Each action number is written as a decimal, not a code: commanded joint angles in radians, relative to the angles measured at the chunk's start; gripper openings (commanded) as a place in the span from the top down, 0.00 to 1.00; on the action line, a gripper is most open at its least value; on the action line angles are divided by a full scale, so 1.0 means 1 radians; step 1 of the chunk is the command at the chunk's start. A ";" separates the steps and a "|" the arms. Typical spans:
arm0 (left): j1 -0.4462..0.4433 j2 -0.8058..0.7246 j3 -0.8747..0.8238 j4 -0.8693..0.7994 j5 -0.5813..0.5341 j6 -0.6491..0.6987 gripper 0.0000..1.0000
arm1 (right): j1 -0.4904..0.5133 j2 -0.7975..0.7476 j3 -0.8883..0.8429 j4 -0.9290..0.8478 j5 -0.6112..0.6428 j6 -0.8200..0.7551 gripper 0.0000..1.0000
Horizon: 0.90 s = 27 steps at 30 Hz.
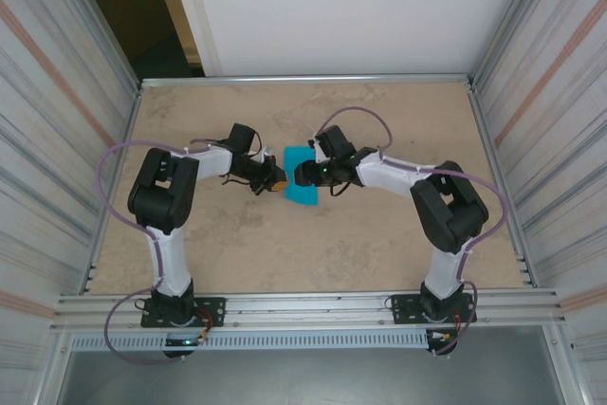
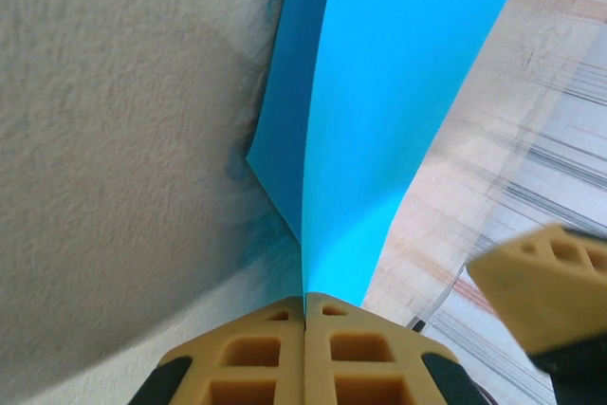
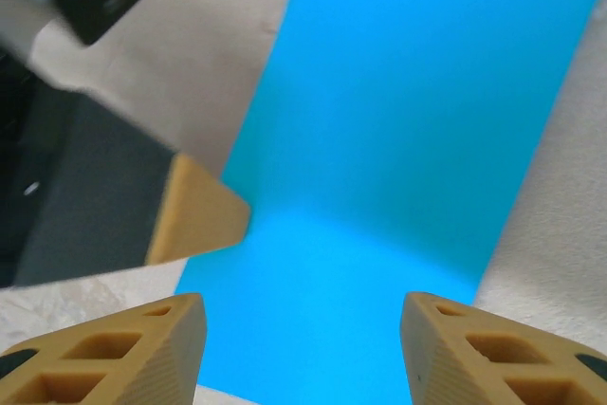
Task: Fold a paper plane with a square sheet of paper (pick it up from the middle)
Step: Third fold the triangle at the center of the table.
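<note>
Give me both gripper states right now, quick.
Left gripper: closed, pinching the edge of the blue paper.
Right gripper: open, fingers apart over the blue paper, not gripping it.

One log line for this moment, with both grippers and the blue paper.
left gripper: shut on edge of blue paper | right gripper: open, over the paper | paper: crease visible

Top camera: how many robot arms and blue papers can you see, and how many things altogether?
Robot arms: 2 (left arm, right arm)
Blue papers: 1 (square sheet of paper)
Total: 3
</note>
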State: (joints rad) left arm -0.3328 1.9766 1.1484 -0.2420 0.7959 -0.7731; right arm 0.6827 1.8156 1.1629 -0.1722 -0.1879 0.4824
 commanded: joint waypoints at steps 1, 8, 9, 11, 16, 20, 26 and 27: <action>0.009 -0.039 0.022 -0.033 0.025 -0.043 0.97 | 0.087 -0.044 -0.035 -0.028 0.222 -0.161 0.43; 0.009 -0.043 0.020 -0.031 0.040 -0.086 0.97 | 0.194 -0.004 -0.042 0.032 0.311 -0.262 0.41; 0.009 -0.046 0.018 -0.031 0.041 -0.089 0.97 | 0.198 0.007 -0.042 0.040 0.313 -0.267 0.41; 0.011 -0.050 0.018 -0.032 0.043 -0.096 0.97 | 0.203 0.018 -0.049 0.064 0.322 -0.273 0.41; 0.013 -0.053 0.011 -0.031 0.052 -0.110 0.97 | 0.206 0.047 -0.052 0.098 0.312 -0.323 0.45; 0.013 -0.053 0.004 -0.029 0.053 -0.115 0.97 | 0.206 0.052 -0.047 0.103 0.334 -0.360 0.46; 0.016 -0.053 0.000 -0.029 0.053 -0.115 0.97 | 0.201 0.027 -0.053 0.109 0.347 -0.372 0.53; 0.017 -0.051 -0.001 -0.029 0.052 -0.115 0.97 | 0.202 0.025 -0.055 0.111 0.346 -0.373 0.54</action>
State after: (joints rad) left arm -0.3260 1.9583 1.1484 -0.2420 0.8204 -0.8787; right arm 0.8852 1.8549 1.1198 -0.0757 0.1352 0.1379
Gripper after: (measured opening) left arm 0.062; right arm 0.468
